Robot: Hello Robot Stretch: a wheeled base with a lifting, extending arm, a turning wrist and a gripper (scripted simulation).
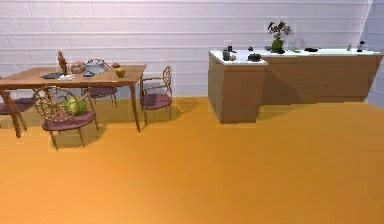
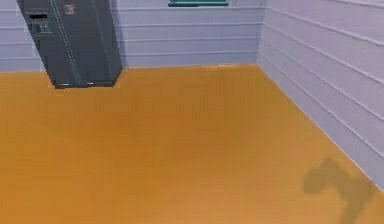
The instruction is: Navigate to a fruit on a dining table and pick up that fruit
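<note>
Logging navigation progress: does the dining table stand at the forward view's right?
No: the dining table stands at the forward view's left, while a counter with a plant takes the right.

Fruit (image 1: 120,72) (prob.) on table (image 1: 25,76), counter (image 1: 320,78) rt.

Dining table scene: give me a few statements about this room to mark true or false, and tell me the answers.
1. The dining table stands at the forward view's left. True.
2. A small yellow-green round thing lies near the table's right end. True.
3. The potted plant stands on a chair. False: it stands on the counter.
4. The fridge in the arm side view is white. False: it is dark grey.
</note>
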